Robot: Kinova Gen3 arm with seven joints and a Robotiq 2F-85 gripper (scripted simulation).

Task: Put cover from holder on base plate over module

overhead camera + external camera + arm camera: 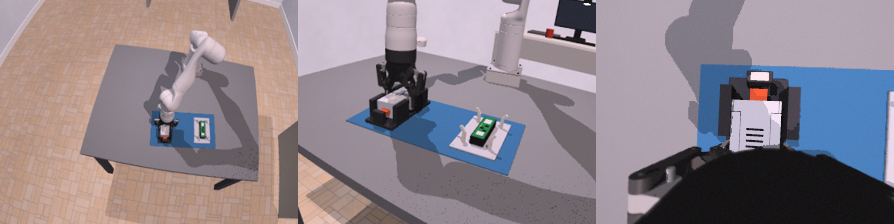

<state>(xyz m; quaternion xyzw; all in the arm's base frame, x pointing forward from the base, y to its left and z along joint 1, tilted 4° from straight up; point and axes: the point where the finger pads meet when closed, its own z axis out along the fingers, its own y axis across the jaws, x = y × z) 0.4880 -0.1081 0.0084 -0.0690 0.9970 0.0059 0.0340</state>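
From above, our gripper point(166, 123) point(399, 96) point(755, 149) stands part-spread across the cover point(164, 130) point(391, 101) point(755, 117), whose long axis runs twelve-to-six, its visible end towards six o'clock of the jaws.

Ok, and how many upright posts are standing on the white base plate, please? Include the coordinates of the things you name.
4: one near each corner of the white base plate point(197, 140) point(500, 148), around the green-topped module point(202, 129) point(483, 130). No more seem hidden.

from here the fingertips point(399, 98) are too small and dark to make out against the black holder point(384, 124), and up close the cover's point(756, 125) near end hides behind the gripper's black body
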